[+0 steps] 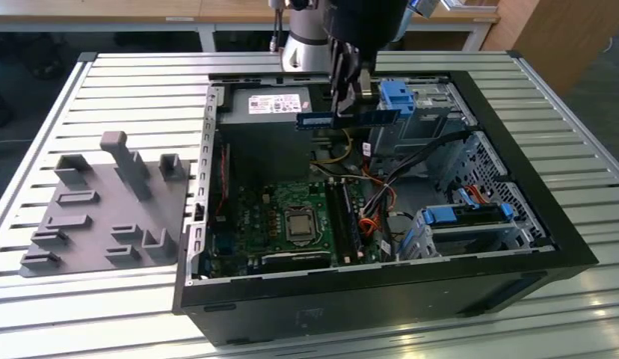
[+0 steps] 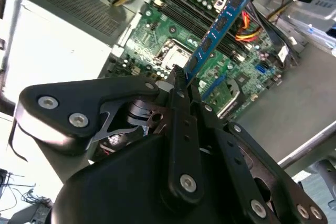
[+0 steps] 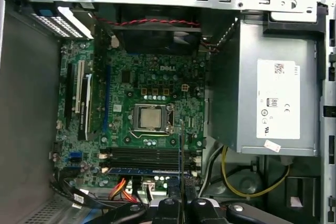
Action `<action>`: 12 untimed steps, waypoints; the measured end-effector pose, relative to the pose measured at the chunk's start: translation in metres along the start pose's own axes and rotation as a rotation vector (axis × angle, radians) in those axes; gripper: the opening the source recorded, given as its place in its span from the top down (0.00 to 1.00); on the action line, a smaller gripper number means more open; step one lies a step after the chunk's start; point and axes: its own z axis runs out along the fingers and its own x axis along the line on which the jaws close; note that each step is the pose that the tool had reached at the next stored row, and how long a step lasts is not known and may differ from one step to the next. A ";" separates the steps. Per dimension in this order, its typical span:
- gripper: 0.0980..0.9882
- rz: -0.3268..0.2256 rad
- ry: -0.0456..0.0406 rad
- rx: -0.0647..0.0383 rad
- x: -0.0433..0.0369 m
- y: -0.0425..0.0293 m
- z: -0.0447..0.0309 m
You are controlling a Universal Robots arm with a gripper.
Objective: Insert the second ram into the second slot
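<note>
Hangs with arm (image 1: 365, 19) near vertical at top middle of the exterior view, wrist pointing straight down, gripper (image 1: 351, 111) at the low end. Pinches ram (image 1: 315, 120) between two thin black fingers (image 2: 177, 85), jaws closed to the strip's thickness, strip held level with its long side across the exterior view. Shows black linkage bars and bolted finger bases fanned out behind the tips in the second wrist view, and the two finger bases side by side, close together, in the first wrist view.
</note>
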 end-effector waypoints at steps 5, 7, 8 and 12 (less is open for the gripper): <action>0.95 0.045 0.0030 0.000 0.0022 0.0002 0.0011; 0.95 0.081 0.0024 0.001 0.0022 0.0001 0.0018; 0.95 0.098 0.0022 0.001 0.0022 0.0001 0.0022; 0.95 0.168 0.0018 0.001 0.0022 0.0000 0.0035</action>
